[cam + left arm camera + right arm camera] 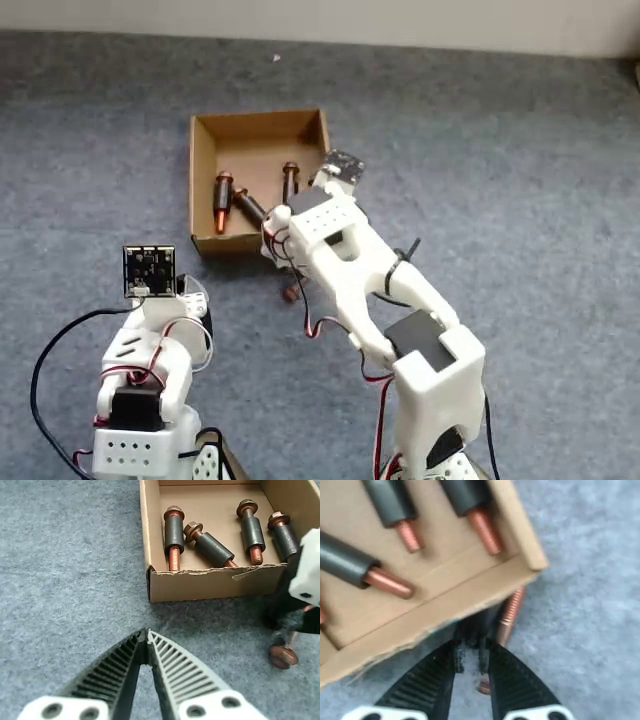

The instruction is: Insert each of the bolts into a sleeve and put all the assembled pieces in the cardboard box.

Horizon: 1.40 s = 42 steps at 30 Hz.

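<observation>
From above, the cardboard box [193, 180] sits on the carpet [500, 150], with a loose bolt [290, 293] just outside its near wall. Left wrist: the left hand [146, 636] is pressed together, short of the box, which holds four assembled pieces [174, 532]. Right wrist: the right hand [471, 647] is at that bolt; I cannot tell if it grips.

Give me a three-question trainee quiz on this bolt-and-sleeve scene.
1. How many assembled pieces lie in the cardboard box?
2. True or false: the left hand is shut above the carpet.
3. The bolt outside the box is nearest: A) the right hand, B) the left hand, C) the box's far wall.
Key: 1 four; 2 true; 3 A.
</observation>
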{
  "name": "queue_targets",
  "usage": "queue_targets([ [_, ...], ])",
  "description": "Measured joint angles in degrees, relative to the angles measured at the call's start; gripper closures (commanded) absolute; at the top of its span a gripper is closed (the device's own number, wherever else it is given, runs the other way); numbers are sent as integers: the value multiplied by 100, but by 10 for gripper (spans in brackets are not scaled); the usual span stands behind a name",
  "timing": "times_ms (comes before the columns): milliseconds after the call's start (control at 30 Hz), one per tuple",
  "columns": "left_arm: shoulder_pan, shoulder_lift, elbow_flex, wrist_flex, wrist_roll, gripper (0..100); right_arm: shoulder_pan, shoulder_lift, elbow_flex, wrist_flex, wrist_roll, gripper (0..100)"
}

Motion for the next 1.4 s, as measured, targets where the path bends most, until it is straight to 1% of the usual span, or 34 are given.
queue_targets([
  [100,0,0,0,0,0,993,70,79,-211,440,18,972],
  [267,0,0,0,0,0,993,158,149,-255,484,308,966],
  [467,0,0,0,0,0,993,220,149,-255,440,519,880],
  [633,0,0,0,0,0,993,220,158,-290,448,536,880],
  [1000,0,0,0,0,0,993,62,158,-976,440,536,880],
  [1133,0,0,0,0,0,993,53,167,-976,62,545,880],
  [1400,0,0,0,0,0,993,35,958,-1169,-9,554,880],
])
